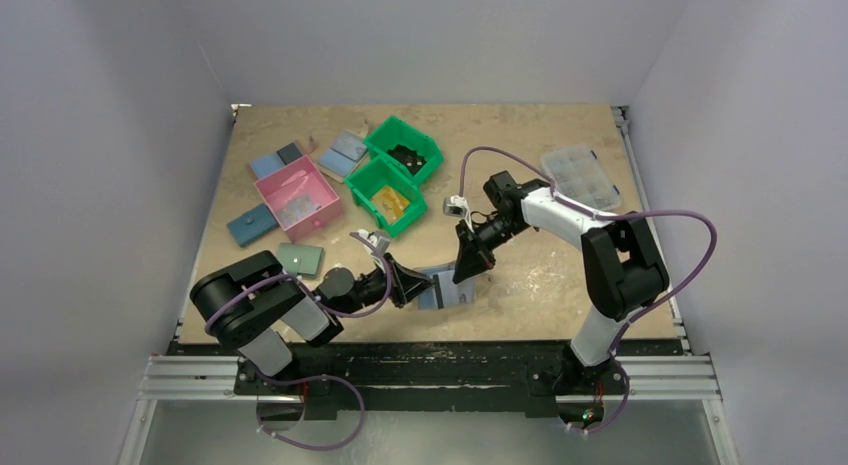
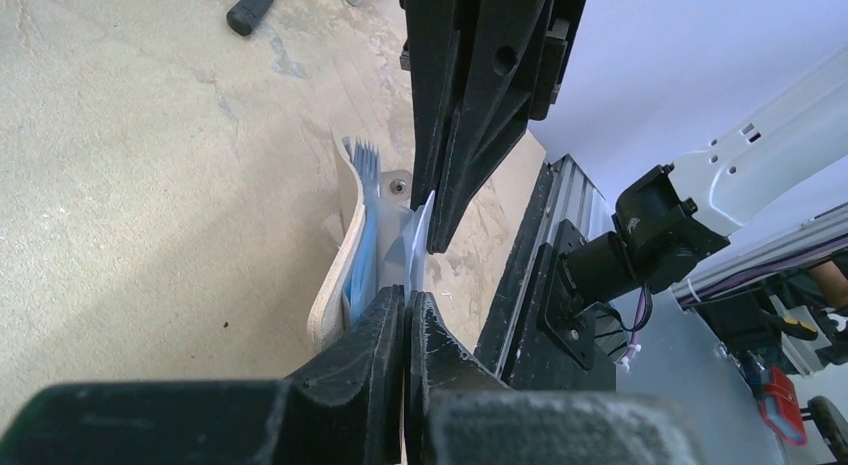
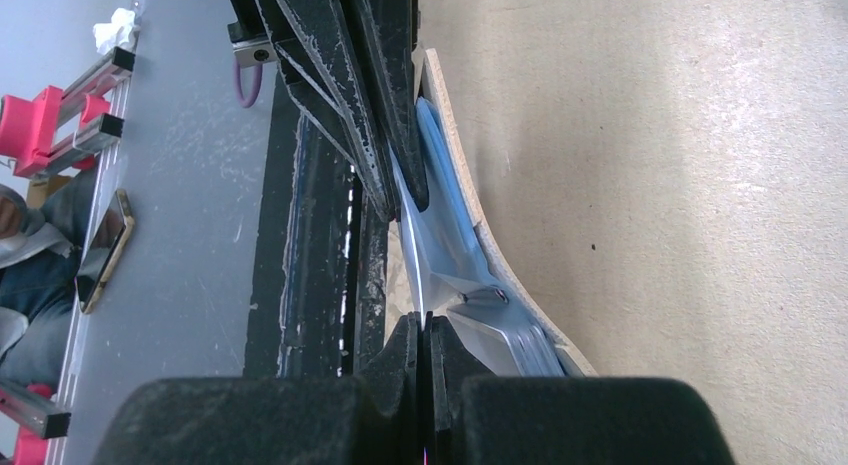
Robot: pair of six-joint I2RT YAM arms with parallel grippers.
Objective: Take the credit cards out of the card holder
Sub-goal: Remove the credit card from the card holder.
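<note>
The card holder (image 1: 443,288) is open, its inside facing up, near the table's front, between my two grippers. Its curved beige-tan outside (image 2: 335,275) faces down, with a light-blue panel (image 2: 362,255) and grey striped slots (image 2: 366,161) inside. In the right wrist view the card holder (image 3: 470,220) shows a thin pale credit card (image 3: 410,255) running between both sets of fingertips. My left gripper (image 2: 407,300) (image 1: 418,285) is shut on one end of that card. My right gripper (image 3: 422,325) (image 1: 466,272) is shut on the other end. One credit card can be told apart from the slots.
Two green bins (image 1: 405,150) stand at the back, one holding a yellow-orange item (image 1: 390,203). A pink bin (image 1: 297,198), a sage-green wallet (image 1: 301,257) and a dark-blue wallet (image 1: 252,225) lie to the left. A clear compartment box (image 1: 581,177) sits back right. The black front rail (image 2: 520,275) is close.
</note>
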